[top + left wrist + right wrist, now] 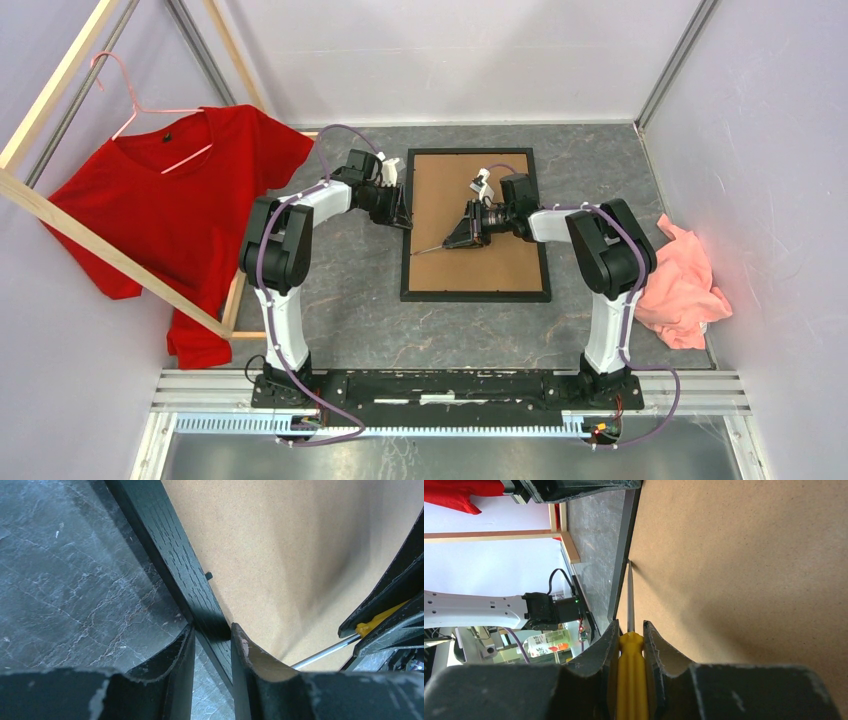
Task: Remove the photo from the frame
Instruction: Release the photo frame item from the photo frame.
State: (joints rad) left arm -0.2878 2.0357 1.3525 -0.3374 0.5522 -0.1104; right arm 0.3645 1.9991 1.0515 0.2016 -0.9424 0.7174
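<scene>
The black frame (pixel 476 296) lies face down on the table with its brown backing board (pixel 480 270) up. The photo is hidden under the board. My left gripper (pixel 402 212) is at the frame's left rail (pixel 170 550). In the left wrist view my left gripper (pixel 212 630) has one finger on each side of the rail, closed on it. My right gripper (pixel 462 236) hovers over the board, shut on a yellow-handled screwdriver (pixel 631 655). The screwdriver's metal shaft (pixel 428 249) points at the board's left edge, its tip touching beside the rail (pixel 621 565).
A red T-shirt (pixel 180 210) on a pink hanger hangs from a pale wooden rack (pixel 60 215) at the left. A crumpled pink cloth (pixel 685 285) lies at the right wall. Lilac walls enclose the grey marbled table (pixel 340 300).
</scene>
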